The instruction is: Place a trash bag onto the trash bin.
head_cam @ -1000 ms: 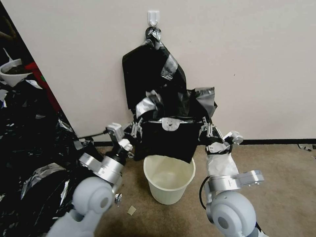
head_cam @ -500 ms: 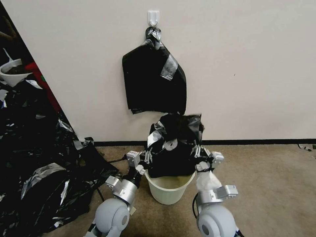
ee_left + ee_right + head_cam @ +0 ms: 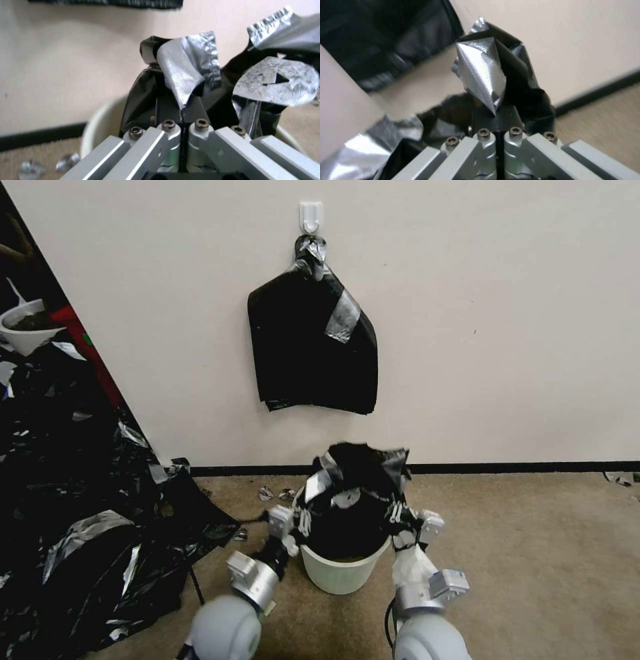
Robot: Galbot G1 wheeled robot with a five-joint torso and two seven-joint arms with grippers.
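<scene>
My two arms end near me in rounded pale blue-grey shoulder housings, followed by brushed silver cylindrical joints and blocky silver brackets; the right forearm is wrapped in crumpled white covering, and a thin black cable loops beside it. On my left gripper I see flat light-grey aluminium linkage bars meeting at silver knuckles, with four dark hex-socket screws in a row and black fingers beyond. My right gripper has the same build.
</scene>
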